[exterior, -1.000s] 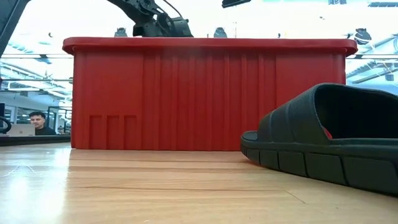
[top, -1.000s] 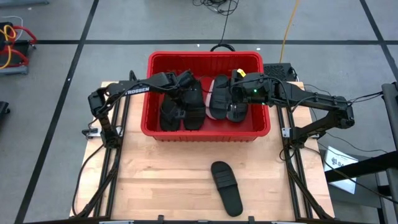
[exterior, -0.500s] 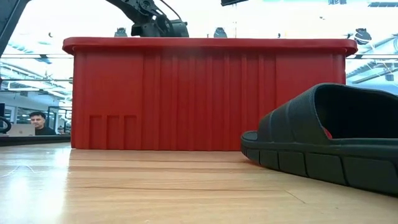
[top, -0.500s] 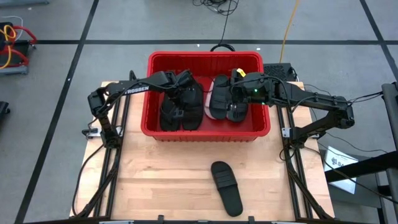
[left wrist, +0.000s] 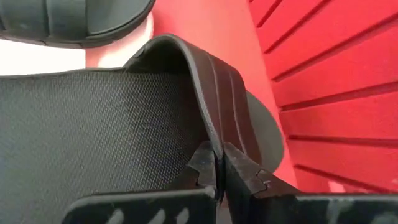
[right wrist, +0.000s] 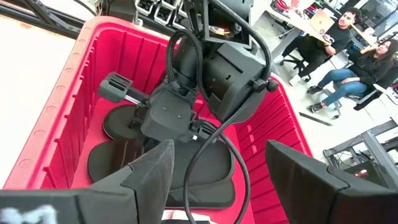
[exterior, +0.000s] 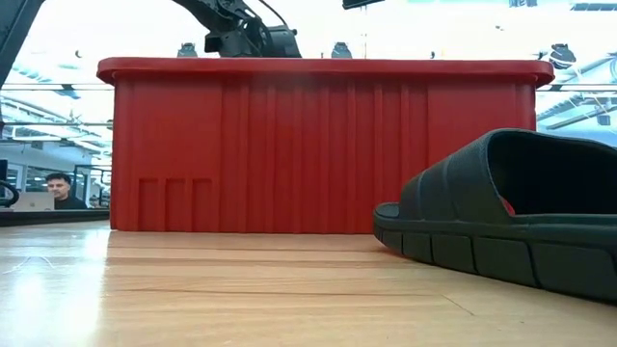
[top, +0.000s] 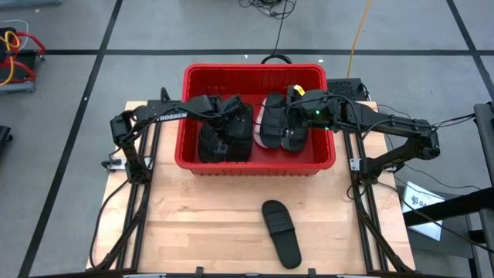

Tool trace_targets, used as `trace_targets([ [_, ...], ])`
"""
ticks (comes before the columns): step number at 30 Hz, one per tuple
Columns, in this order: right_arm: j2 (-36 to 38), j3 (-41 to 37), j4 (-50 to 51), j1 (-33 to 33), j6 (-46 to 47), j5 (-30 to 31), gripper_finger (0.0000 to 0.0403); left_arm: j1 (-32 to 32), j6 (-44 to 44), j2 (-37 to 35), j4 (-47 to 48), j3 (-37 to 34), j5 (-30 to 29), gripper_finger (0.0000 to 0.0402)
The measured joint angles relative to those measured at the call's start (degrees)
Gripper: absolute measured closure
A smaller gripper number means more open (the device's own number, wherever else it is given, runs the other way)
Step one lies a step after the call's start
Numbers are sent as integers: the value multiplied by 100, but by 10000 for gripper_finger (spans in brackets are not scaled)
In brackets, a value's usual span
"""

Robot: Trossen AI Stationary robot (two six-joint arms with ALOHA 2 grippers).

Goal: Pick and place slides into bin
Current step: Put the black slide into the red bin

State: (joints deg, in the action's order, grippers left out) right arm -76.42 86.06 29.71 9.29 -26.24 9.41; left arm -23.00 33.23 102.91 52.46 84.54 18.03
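The red bin (top: 255, 71) stands at the table's far middle and holds several black slides (top: 279, 127) and a light pink one (top: 267, 104). My left gripper (top: 224, 110) reaches into the bin's left half from the left, shut on a black slide (left wrist: 112, 118) with a mesh lining. My right gripper (top: 294, 108) hangs open over the bin's right half with nothing between its fingers (right wrist: 155, 168). One more black slide (top: 280, 232) lies sole down on the wooden table near the front edge. My left gripper pinches the edge of the black slide's strap (left wrist: 208, 134) between its two fingertips (left wrist: 239, 171). The fingers come steeply from above, slanting in from the table's left. The strap arches up from the hold; whether the sole rests on the slides below, I cannot tell.
The bin's ribbed wall (left wrist: 336, 74) stands close beside the held slide. The bin's thick rim (exterior: 318, 69) hides its inside in the low view. Bare table lies on both sides of the loose slide (exterior: 501, 222). People sit in the room beyond (right wrist: 348, 25).
My left gripper, still shut on the strap, has tipped a little and drawn slightly toward the bin's front wall. The black slides in the bin's left half have bunched closer together with it. My right arm has kept still.
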Motion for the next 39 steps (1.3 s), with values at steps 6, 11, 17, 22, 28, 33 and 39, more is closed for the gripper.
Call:
trace_targets([
  [6, 0, 0, 0, 1, 0, 0, 161, -99, 134, 0, -2, 0, -91, 389],
  [11, 0, 0, -7, 0, 0, 0, 161, -85, 444, 0, -138, -1, -247, 379],
  [17, 0, 0, -167, 0, 0, 0, 161, 8, 557, 0, -335, -1, -717, 374],
  [22, 0, 0, -170, -1, 0, -2, 161, 26, 523, 0, -327, -1, -811, 366],
  [28, 2, 0, -168, -1, 0, -2, 161, 20, 543, 0, -346, -1, -860, 327],
  [33, 2, 0, -168, 0, 0, -2, 161, 26, 544, -2, -365, -1, -1190, 289],
  [39, 2, 0, -168, -1, 0, -8, 161, 22, 517, -2, -383, -1, -1285, 264],
])
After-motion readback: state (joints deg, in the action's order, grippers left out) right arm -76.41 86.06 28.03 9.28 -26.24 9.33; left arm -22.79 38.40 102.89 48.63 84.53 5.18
